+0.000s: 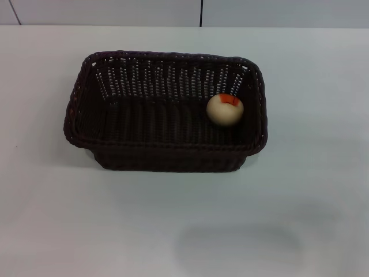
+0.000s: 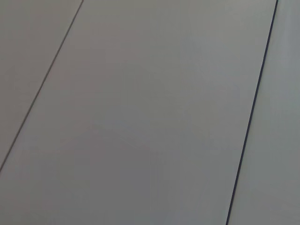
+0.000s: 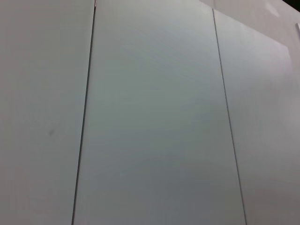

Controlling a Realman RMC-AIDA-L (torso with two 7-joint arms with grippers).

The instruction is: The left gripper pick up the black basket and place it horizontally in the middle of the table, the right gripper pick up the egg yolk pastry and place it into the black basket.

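Observation:
The black basket stands lengthwise across the middle of the white table in the head view. The egg yolk pastry lies inside it, near the basket's right end, with its orange-red patch up. Neither gripper shows in any view. The left wrist view and the right wrist view show only plain pale panels with thin dark seams.
A pale wall with a dark vertical seam runs along the table's far edge. A soft shadow lies on the table in front of the basket.

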